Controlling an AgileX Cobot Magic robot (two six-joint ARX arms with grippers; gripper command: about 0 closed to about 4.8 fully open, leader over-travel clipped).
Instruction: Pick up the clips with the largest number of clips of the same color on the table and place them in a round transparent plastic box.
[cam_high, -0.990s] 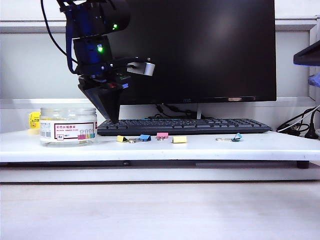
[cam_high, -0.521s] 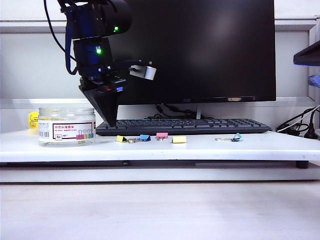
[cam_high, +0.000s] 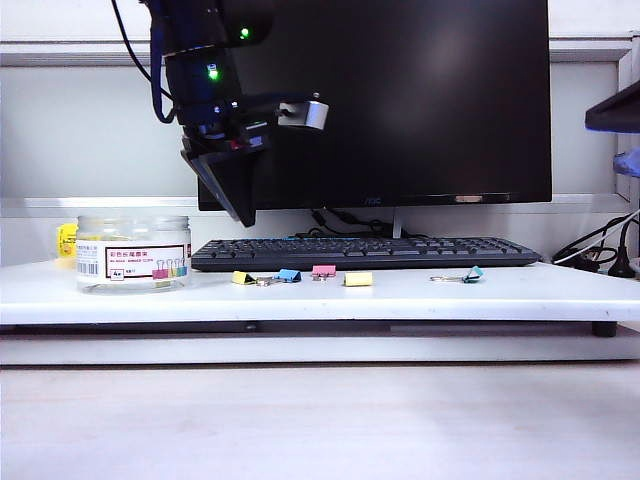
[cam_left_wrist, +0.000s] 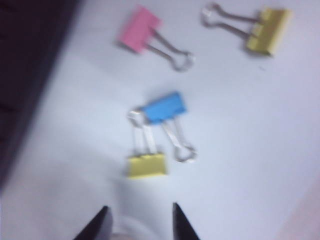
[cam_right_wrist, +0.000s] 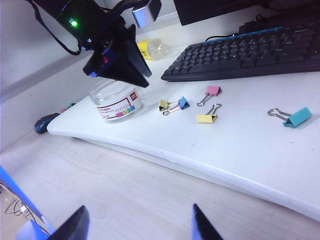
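Observation:
Two yellow clips (cam_high: 242, 278) (cam_high: 358, 279) lie on the white table in front of the keyboard. In the left wrist view one yellow clip (cam_left_wrist: 146, 166) lies just ahead of the fingertips and the other yellow clip (cam_left_wrist: 268, 31) lies farther off. The round transparent plastic box (cam_high: 133, 252) stands upright at the table's left. My left gripper (cam_high: 245, 220) hangs tilted in the air between box and clips. The left gripper (cam_left_wrist: 140, 220) is open with nothing between its jaws. My right gripper (cam_right_wrist: 139, 220) is open and empty over the lower wooden surface, away from the table.
A blue clip (cam_high: 290, 275) touches handles with the nearer yellow one. A pink clip (cam_high: 324, 270) and a teal clip (cam_high: 474, 273) lie further right. Behind them are a black keyboard (cam_high: 365, 252) and a monitor (cam_high: 400, 100). A small yellow object (cam_high: 67, 240) stands behind the box.
The left gripper has risen from just above the keyboard's left end, shifted slightly right and tilted. Clips and box have not moved.

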